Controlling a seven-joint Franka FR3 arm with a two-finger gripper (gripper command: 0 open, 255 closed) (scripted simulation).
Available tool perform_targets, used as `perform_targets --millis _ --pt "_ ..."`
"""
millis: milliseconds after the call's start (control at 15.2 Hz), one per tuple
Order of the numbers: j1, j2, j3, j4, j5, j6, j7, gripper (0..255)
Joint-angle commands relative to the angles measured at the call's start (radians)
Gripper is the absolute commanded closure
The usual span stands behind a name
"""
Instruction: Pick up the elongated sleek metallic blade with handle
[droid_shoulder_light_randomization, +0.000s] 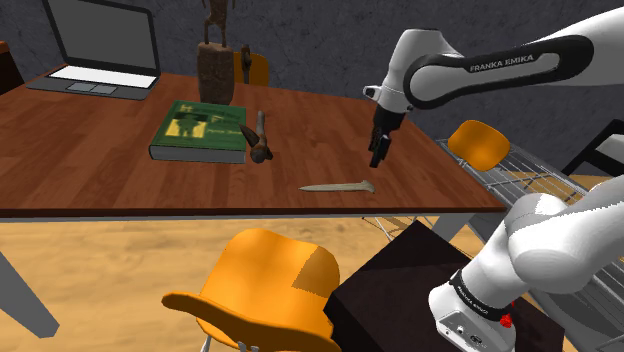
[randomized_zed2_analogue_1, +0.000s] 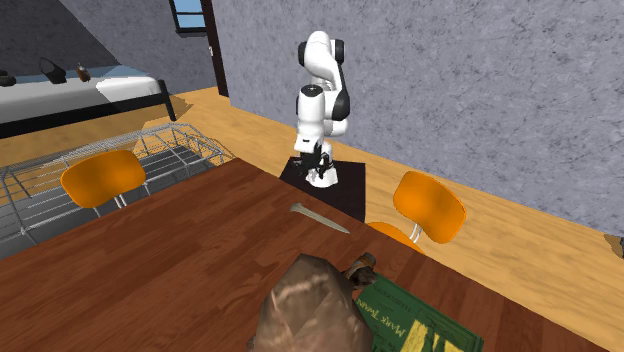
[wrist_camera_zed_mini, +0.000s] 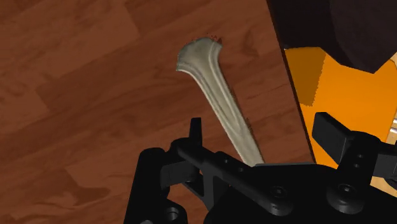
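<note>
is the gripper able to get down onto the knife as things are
Probably yes: the gripper hangs open above the knife, which lies alone on bare wood near the table edge. The green book and hammer sit well off, so nothing seems to block a descent.

Home interior, dining or study corner. Wooden table (droid_shoulder_light_randomization: 90, 160) carries an open laptop (droid_shoulder_light_randomization: 100, 50), green book (droid_shoulder_light_randomization: 200, 130) and carved figure (droid_shoulder_light_randomization: 215, 60). Orange chairs (droid_shoulder_light_randomization: 265, 290) alongside. Plank floor (randomized_zed2_analogue_1: 500, 240), grey walls (randomized_zed2_analogue_1: 450, 80). Bed (randomized_zed2_analogue_1: 70, 92) at second exterior view's far left.
</note>
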Motion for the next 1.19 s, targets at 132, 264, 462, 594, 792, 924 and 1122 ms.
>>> perform_targets --millis 132,264,462,594,792,924,1122 --pt "0.056 0.141 -0.038 0.017 0.029 0.118 -0.205 0" --pt "0.083 0.215 -0.049 0.032 0.053 0.171 -0.305 0" --pt "0.111 0.305 -0.053 0.054 0.089 0.230 -0.432 0" --pt "0.111 0.324 -0.053 0.044 0.094 0.259 -0.437 0" --pt "0.112 0.355 -0.054 0.031 0.103 0.302 -0.444 0" --pt "0.113 0.377 -0.054 0.023 0.110 0.331 -0.449 0" --pt "0.113 0.383 -0.054 0.019 0.112 0.341 -0.450 255"
